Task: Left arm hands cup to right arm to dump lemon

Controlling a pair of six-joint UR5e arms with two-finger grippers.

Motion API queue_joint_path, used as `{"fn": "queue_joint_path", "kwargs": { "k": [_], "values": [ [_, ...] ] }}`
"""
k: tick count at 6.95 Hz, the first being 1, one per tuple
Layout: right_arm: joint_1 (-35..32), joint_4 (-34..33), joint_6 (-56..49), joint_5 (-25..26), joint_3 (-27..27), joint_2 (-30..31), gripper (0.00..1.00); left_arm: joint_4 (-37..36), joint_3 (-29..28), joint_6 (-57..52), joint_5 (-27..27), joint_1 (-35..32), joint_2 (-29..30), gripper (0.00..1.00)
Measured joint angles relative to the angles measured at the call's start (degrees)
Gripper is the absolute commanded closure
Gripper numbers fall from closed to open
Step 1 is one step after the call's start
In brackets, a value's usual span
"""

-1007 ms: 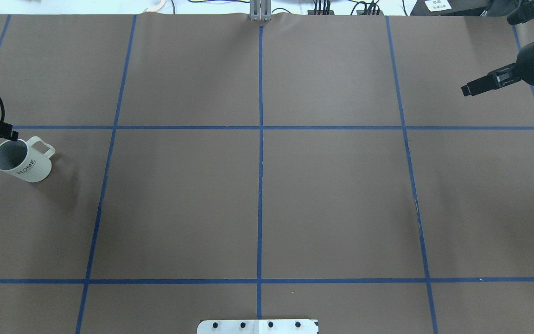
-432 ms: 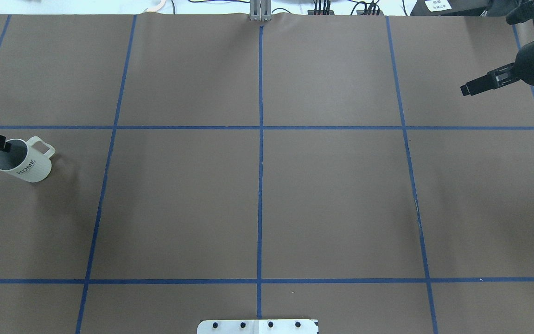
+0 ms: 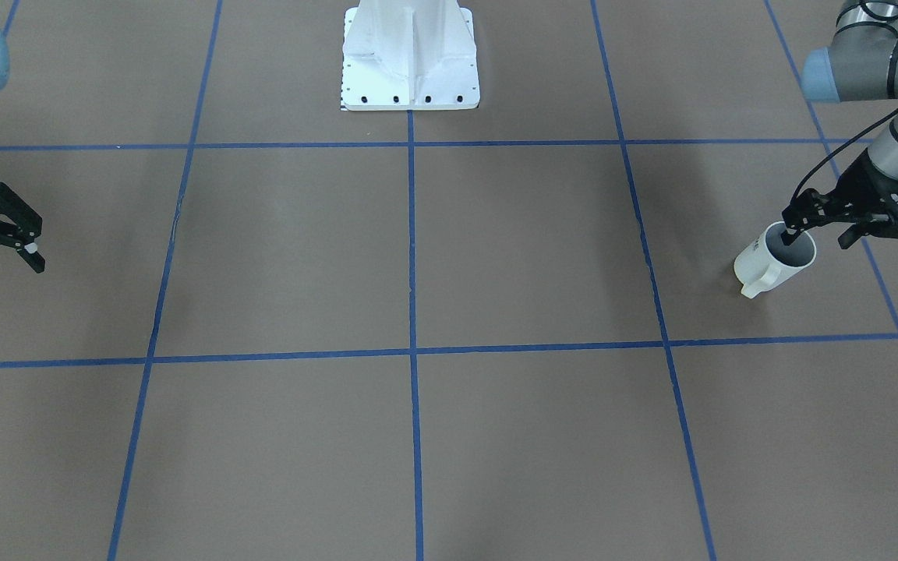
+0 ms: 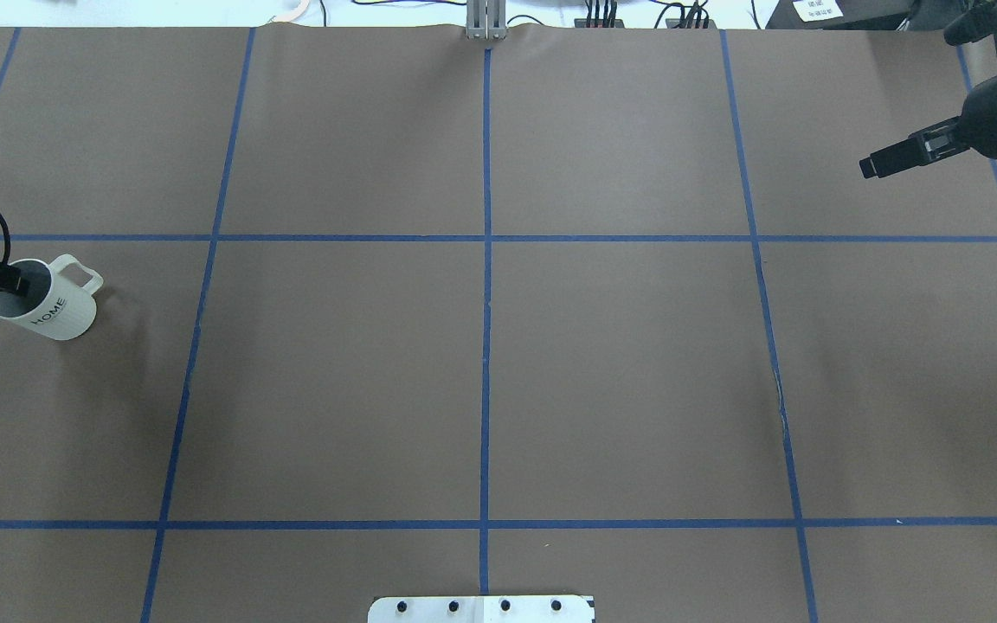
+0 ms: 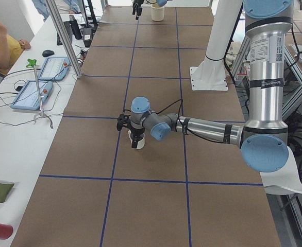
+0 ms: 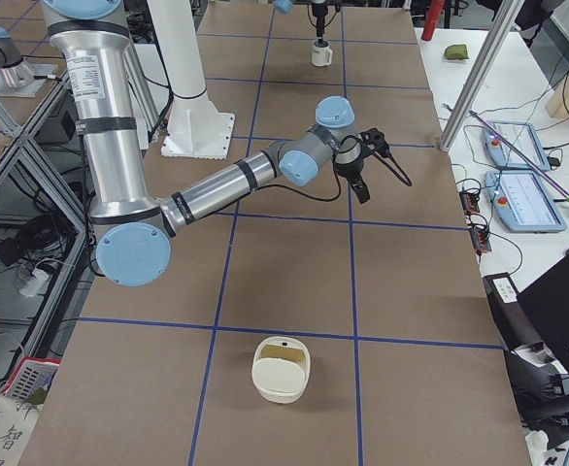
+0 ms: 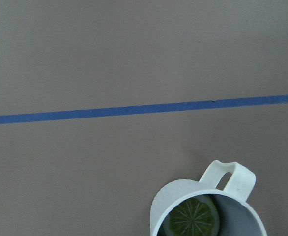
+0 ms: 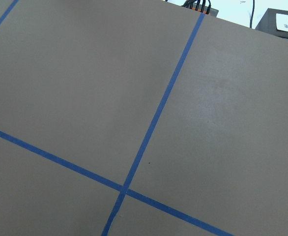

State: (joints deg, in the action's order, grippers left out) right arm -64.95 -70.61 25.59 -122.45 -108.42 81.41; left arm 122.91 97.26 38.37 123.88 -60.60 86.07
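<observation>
The white smooth cup [image 4: 47, 303], lettered "HOME", stands upright at the table's left side, handle toward the far right. It also shows in the front view [image 3: 765, 265] and the left wrist view [image 7: 183, 196]. A green citrus slice, the lemon [image 7: 192, 217], lies inside it. My left gripper [image 3: 817, 236] is open. One of its fingers [image 4: 12, 279] reaches inside the cup and the other stands outside the wall, so the jaws straddle the rim. My right gripper [image 3: 37, 248] is open and empty, hovering far off at the table's right side [image 4: 875, 164].
The white robot base plate [image 3: 410, 70] sits at mid table on the robot's side. A cream bowl-like container [image 6: 282, 369] stands on the table at the robot's right end. Blue tape lines grid the brown table. Operator benches with tablets [image 5: 35, 77] run along the far side.
My left gripper has come down from the cup's far rim, and its finger now dips inside the cup. The cup and the right gripper have hardly moved.
</observation>
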Motion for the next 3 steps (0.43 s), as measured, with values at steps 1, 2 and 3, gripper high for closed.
{"fn": "queue_joint_path", "kwargs": {
  "k": [1,2,3],
  "values": [
    [0.0,0.02,0.02,-0.04,-0.01,0.03,0.0,2.11,-1.43,0.01,0.0,0.25,0.03,0.27],
    [0.0,0.03,0.02,-0.06,-0.03,0.06,0.0,3.66,-2.36,0.03,-0.02,0.34,0.05,0.74],
    [0.0,0.03,0.03,-0.06,-0.03,0.06,0.0,4.37,-2.69,-0.1,-0.04,0.37,0.11,0.89]
  ]
}}
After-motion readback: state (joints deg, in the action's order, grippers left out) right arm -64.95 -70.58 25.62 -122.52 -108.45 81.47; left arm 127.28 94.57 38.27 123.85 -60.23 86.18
